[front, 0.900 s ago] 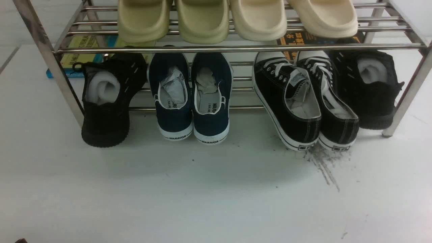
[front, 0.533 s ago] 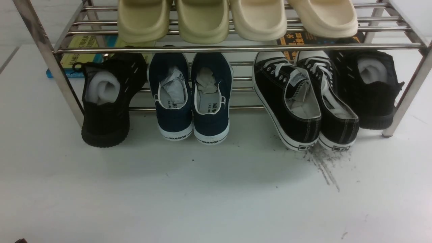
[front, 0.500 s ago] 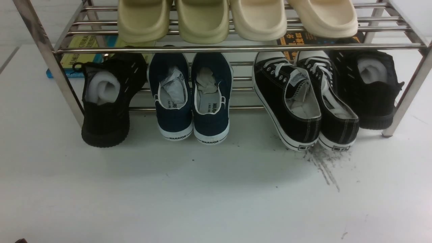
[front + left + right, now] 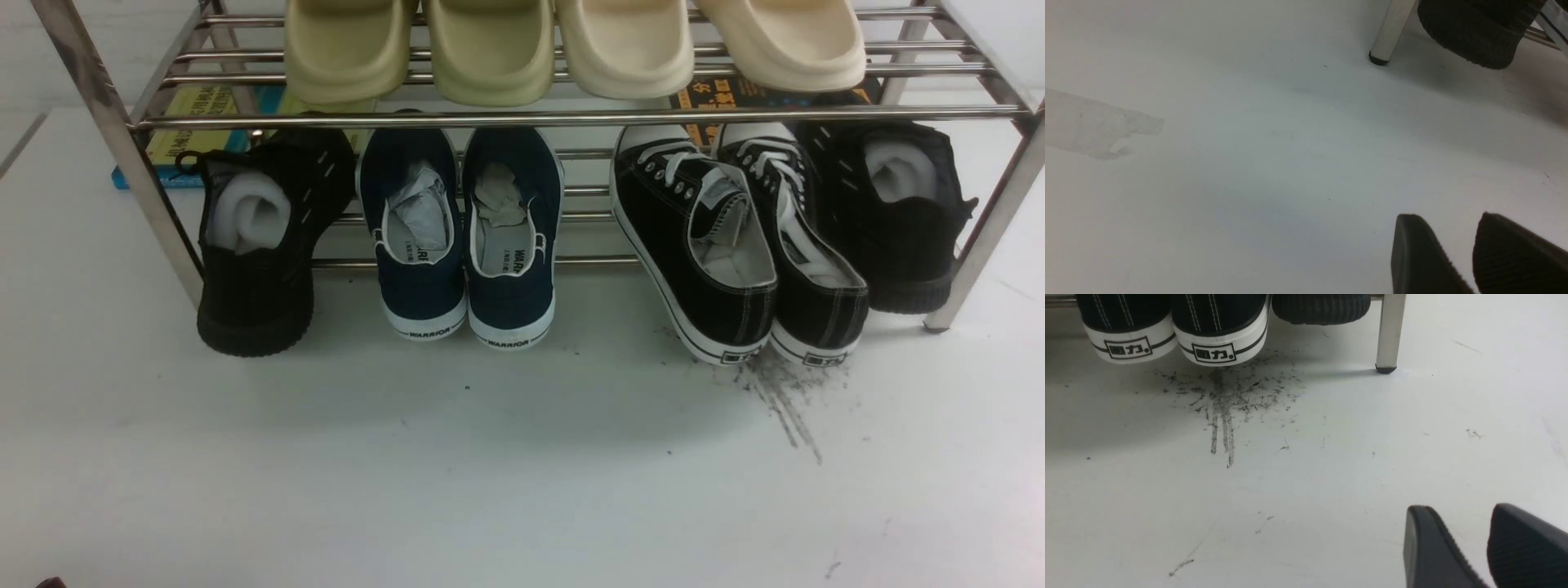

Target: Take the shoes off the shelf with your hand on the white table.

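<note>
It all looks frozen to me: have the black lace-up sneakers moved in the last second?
No. The shoes sit with heels just above the scuff marks, exactly as before.

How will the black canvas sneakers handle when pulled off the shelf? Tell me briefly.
Probably soft-sided: the canvas sneakers look empty inside, so the uppers may cave under a pinch. Likely to drag, not glide: rubber soles rest on the shelf bars above dark scuff marks. They may tip sideways, since they lean toes-up on the shelf bars.
</note>
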